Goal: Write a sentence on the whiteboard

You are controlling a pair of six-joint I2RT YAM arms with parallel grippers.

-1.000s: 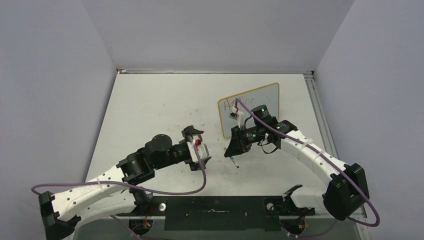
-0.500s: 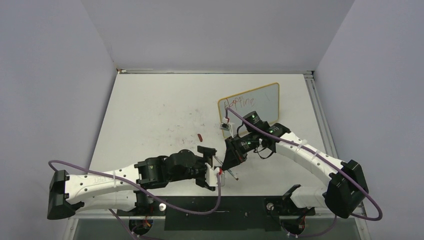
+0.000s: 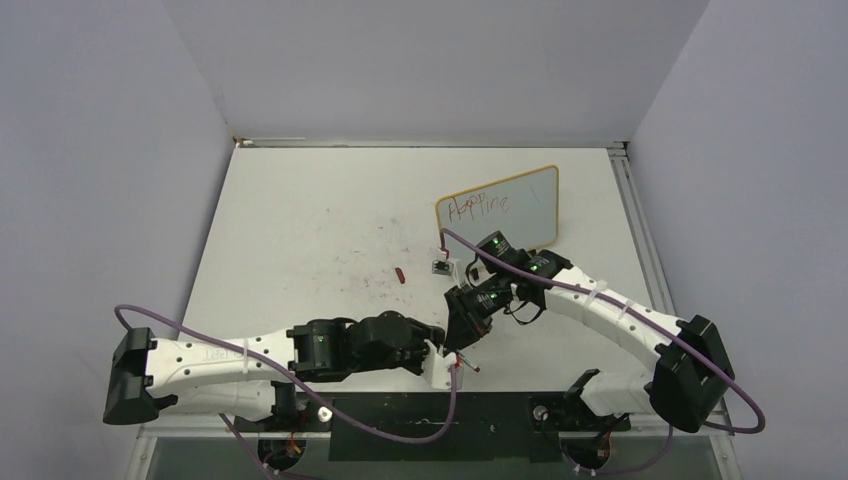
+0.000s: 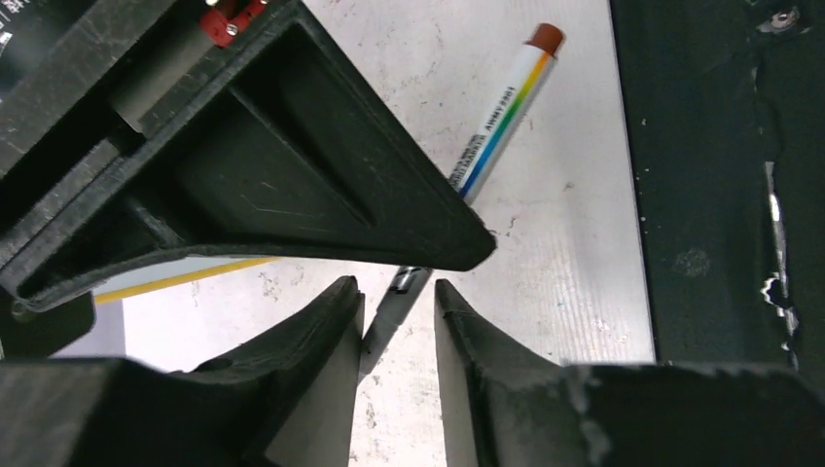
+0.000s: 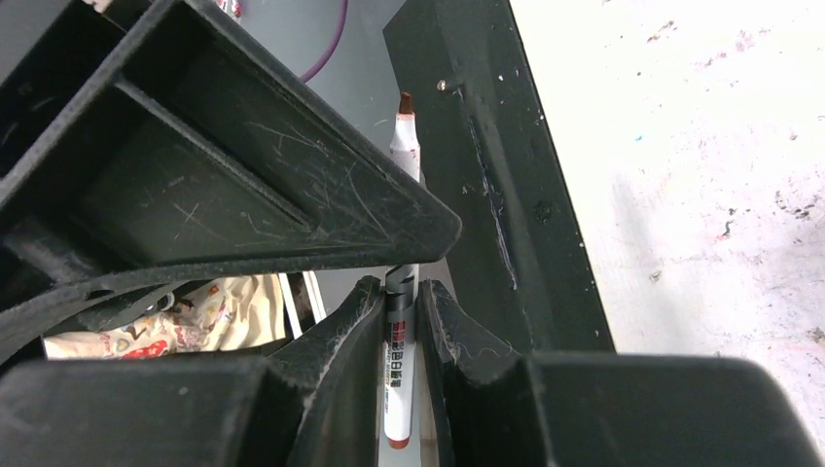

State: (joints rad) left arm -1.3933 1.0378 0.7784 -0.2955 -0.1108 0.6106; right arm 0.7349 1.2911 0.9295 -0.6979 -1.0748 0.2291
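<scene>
whiteboard (image 3: 535,210) beyond right end effector (image 3: 459,343)

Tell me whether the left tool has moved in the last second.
Yes. Against the whiteboard, the left tool has swung right and farther from it, toward the front, ending beside the right tool and its marker.

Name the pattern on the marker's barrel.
The marker is white with a rainbow stripe and reddish-brown end; clearest in left wrist view.

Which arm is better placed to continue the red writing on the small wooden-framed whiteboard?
Right, probably: the right pincer is shut on the white red-tipped marker and lies nearer the wooden-framed whiteboard. The left pincer only brackets it.
</scene>
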